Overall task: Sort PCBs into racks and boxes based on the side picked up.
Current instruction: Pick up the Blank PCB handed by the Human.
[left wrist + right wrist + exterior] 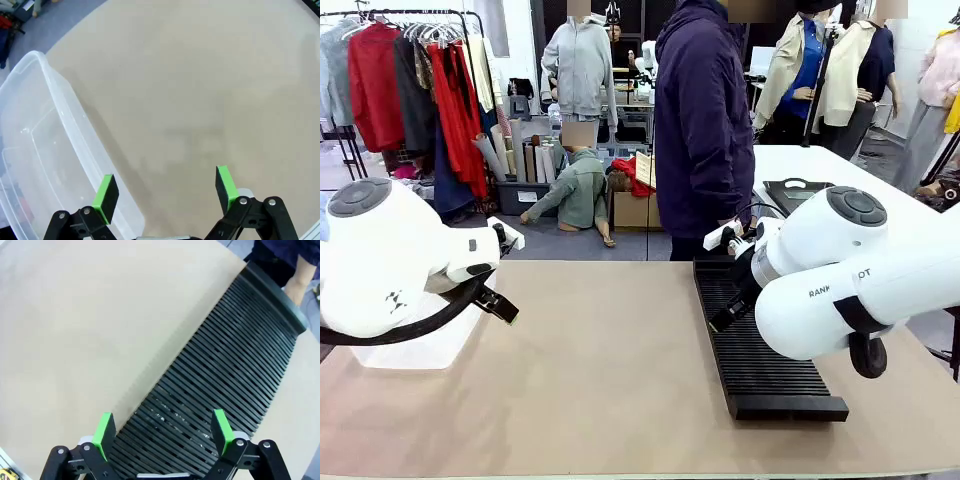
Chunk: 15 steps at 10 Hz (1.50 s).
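1. The left pincer [166, 190] hangs over the bare tan surface [610, 370] with its green pads spread wide and nothing between them. The clear tub [75, 107] sits just beside it, at the robot's left edge of the surface.
2. The right pincer [162, 432] is also wide open and empty. It hovers over the near part of the long black rack [225, 355], which lies lengthwise on the robot's right side.
3. Where the circuit boards are cannot be told. The rack slots in sight stand empty and the tub looks empty too.
4. A person [703, 130] in a dark jacket stands at the far side, with a hand [296, 287] close to the rack's far end. The boards may well come from there, though that is only a guess.
5. Handling, as a judgement: such a board should be light, thin and stiff, with smooth faces that could slide under a weak grip.
6. A sound hold would be near one short edge, with one pad on each flat face. That leaves most of the board free to enter a slot.
7. The board is likely brittle under bending, so the squeeze should be firm but not twisting.
8. The rack's slots are narrow, so the board needs to hang upright and in line with a slot. The tub is more forgiving, and a board can go in flat.
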{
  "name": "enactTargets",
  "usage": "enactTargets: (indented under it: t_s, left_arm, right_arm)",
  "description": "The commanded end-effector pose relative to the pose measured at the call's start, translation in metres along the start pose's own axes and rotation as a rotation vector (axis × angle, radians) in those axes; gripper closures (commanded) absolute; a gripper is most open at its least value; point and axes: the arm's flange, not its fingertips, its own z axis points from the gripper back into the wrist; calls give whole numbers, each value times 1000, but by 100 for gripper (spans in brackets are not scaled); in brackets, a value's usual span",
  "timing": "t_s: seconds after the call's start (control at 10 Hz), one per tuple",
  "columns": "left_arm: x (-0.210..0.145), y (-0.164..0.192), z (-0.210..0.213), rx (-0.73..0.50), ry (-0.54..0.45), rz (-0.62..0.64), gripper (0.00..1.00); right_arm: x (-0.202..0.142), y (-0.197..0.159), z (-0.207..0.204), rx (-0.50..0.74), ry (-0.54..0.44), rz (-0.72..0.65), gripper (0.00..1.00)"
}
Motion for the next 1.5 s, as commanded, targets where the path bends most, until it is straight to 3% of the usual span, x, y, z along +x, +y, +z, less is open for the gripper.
enactTargets:
  t_s: [0.0, 1.0, 1.4]
  left_arm:
    - [0, 3, 1, 4, -4, 4, 0]
    - [0, 0, 0, 0, 0, 0, 0]
    - [14, 5, 6, 6, -1, -7, 0]
  right_arm:
    - [0, 0, 0, 0, -1, -1, 0]
    - [0, 0, 0, 0, 0, 0, 0]
    - [3, -10, 18, -62, -44, -12, 0]
